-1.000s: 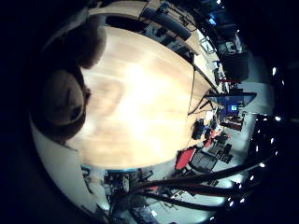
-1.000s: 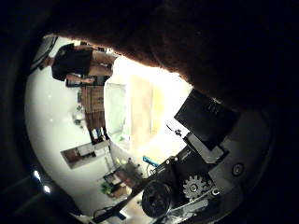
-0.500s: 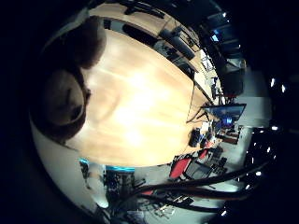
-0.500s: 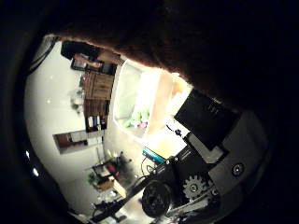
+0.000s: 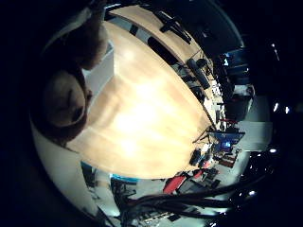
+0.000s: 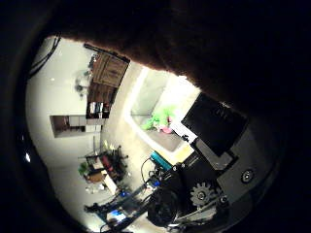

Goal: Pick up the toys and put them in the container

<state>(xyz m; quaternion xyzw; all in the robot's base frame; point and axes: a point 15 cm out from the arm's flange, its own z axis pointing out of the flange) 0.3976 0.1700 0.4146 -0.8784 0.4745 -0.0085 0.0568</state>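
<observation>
A brown plush toy [image 5: 66,94] sits right against my palm, its snout and round ear showing in the little finger side view. Its dark fur [image 6: 194,43] also fills much of the thumb side view. My right hand [image 6: 218,145] shows as black and white parts with a gear, pressed up against the plush, and it carries the toy above the wooden table [image 5: 147,118]. A white container [image 6: 146,97] lies beyond the hand, and a green and pink toy [image 6: 160,120] rests inside it.
A white box corner [image 5: 102,71] shows on the table beside the plush. Chairs, a lit screen [image 5: 226,140] and red seats [image 5: 177,182] stand past the table's edge. Wooden shelves [image 6: 104,80] line the room's wall.
Both views have swung as the hand moved with the plush. The white container with the green toy has come into the thumb side view, and the white box corner into the other.
</observation>
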